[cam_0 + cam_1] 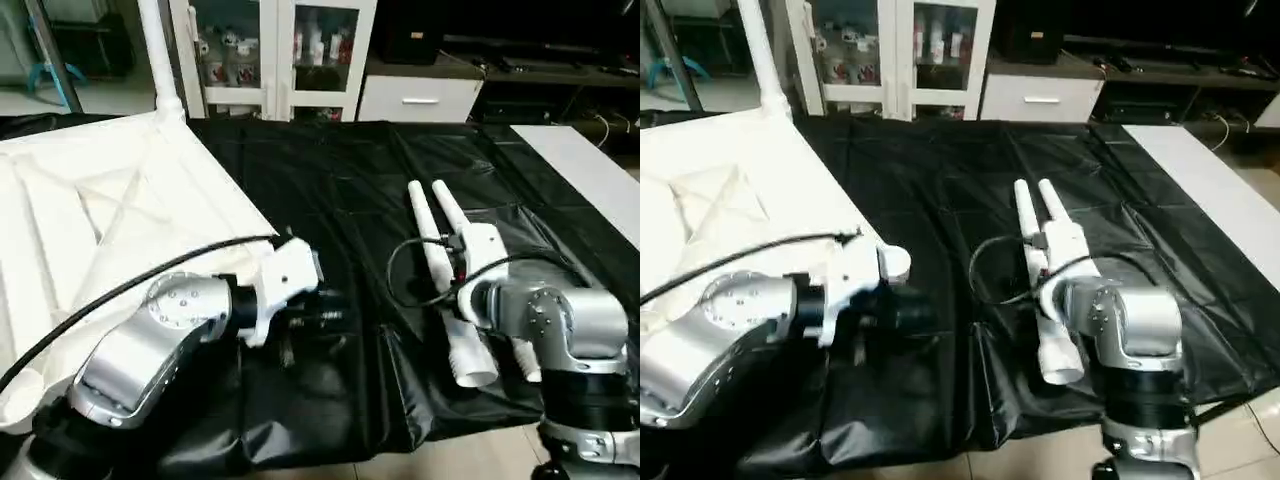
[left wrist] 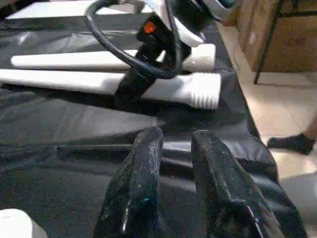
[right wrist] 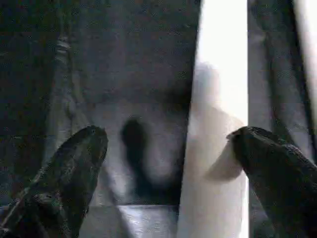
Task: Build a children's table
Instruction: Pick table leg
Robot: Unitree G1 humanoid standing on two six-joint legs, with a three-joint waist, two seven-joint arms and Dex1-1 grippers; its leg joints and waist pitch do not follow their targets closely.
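Observation:
The children's table top (image 1: 110, 210) lies upside down at the left on the black cloth, ribs up, with one white leg (image 1: 158, 55) standing upright in its far corner socket. Two more white legs (image 1: 428, 225) (image 1: 452, 215) lie side by side on the cloth at centre right. My right gripper (image 3: 168, 144) points down over them, wide open, with one leg (image 3: 218, 148) between its fingers, close against one pad. My left gripper (image 2: 176, 136) hovers low over bare cloth beside the table top's near edge. Its fingers (image 2: 141, 188) stand slightly apart with nothing between them.
A flat white board (image 1: 590, 170) lies along the worktable's right side. White cabinets (image 1: 270, 50) and dark shelving stand behind. The worktable's front edge is near my arms. A person's socked foot (image 2: 297, 142) rests on the floor beyond the table's end.

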